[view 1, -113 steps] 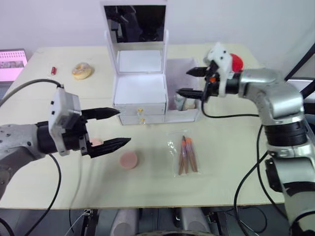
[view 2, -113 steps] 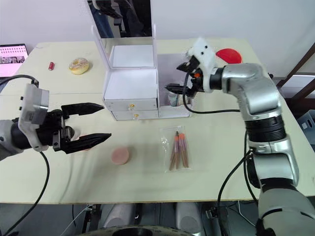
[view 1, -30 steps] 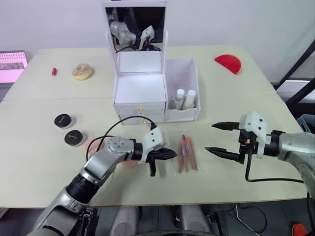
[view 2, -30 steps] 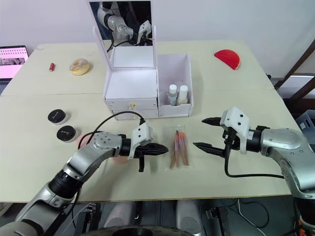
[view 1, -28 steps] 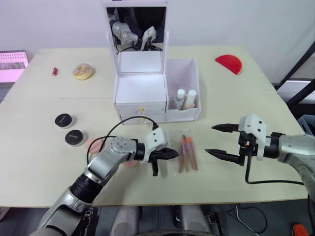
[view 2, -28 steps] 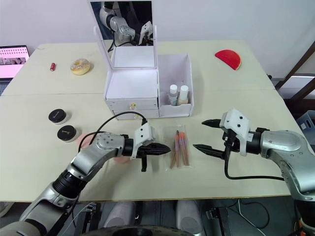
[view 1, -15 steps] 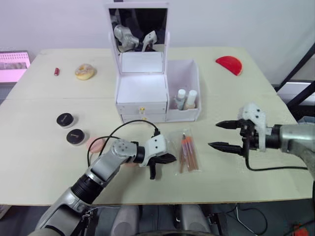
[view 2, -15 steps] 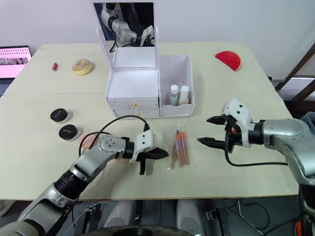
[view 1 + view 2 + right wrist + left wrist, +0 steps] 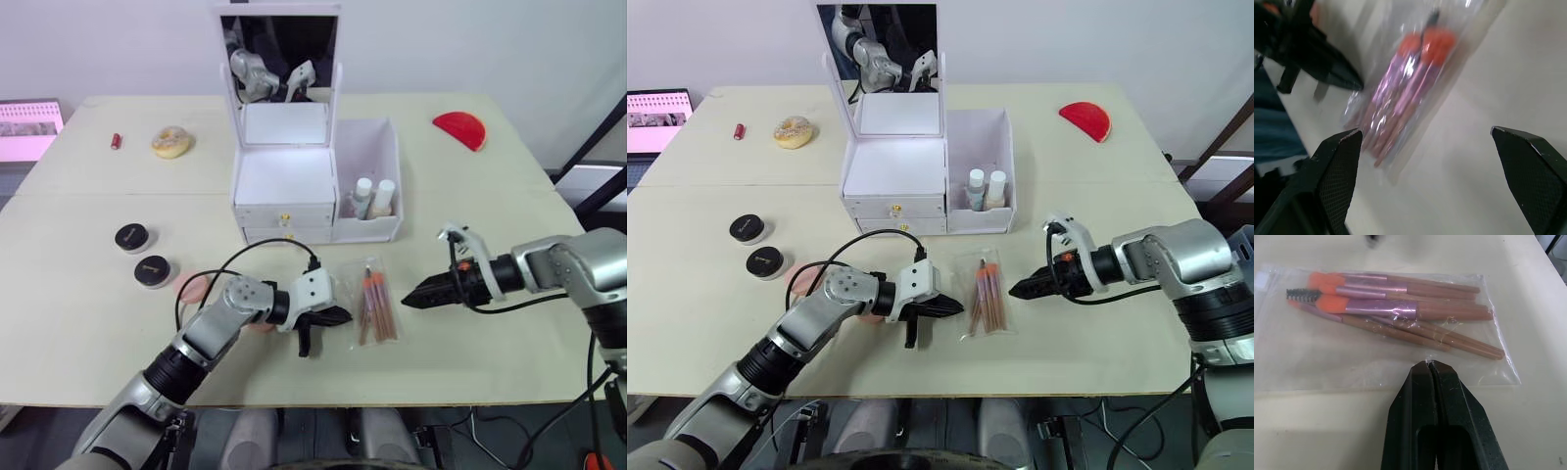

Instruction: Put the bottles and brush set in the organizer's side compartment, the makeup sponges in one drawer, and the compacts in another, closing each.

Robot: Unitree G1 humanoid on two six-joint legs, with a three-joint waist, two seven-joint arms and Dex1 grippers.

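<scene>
Left pincer [image 9: 1431, 366] closed | right pincer [image 9: 1435, 142] spread | glossy clear-bagged brush set [image 9: 1400, 313]

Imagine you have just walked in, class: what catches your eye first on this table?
The white organizer with its raised mirror stands at the middle back, two bottles in its side compartment. Nearer, the bagged brush set lies between the shut left claw and the open right claw.

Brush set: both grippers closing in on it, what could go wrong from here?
Left gripper is shut at the edge of the brush set bag; it may just push the slippery plastic across the table. Right gripper is open on the opposite side; the two could collide. A pinch on loose film alone may let the brushes sag or slip out.
</scene>
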